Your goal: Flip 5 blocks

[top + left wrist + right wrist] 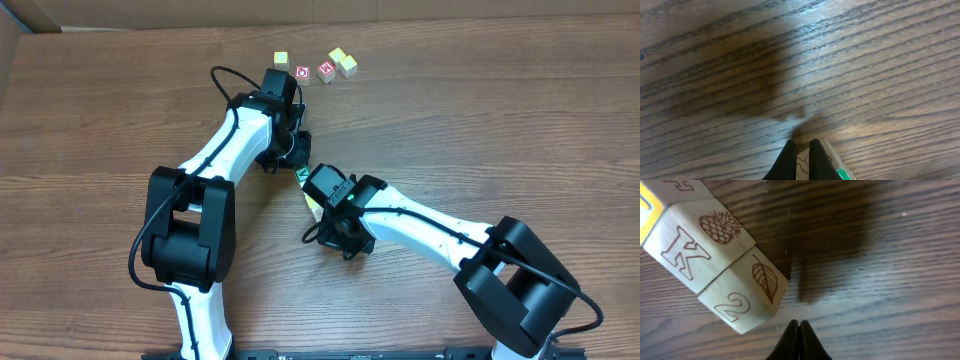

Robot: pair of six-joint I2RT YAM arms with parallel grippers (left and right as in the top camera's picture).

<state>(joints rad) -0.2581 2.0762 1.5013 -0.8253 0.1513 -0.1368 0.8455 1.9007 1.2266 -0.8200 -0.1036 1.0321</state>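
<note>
At the table (500, 120) centre, both jaws sit narrow, empty — mid-push, I judge; next, nudge the leaf block (742, 297) into line

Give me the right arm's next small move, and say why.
Likely keep the right tool shut and ease it toward the block marked 2. Its fingertips are pressed together with nothing between them, just off that block's corner, so as it stands it can push the block but not grip it.

Brown wood-grain table (500, 120), perhaps laminate.
</note>
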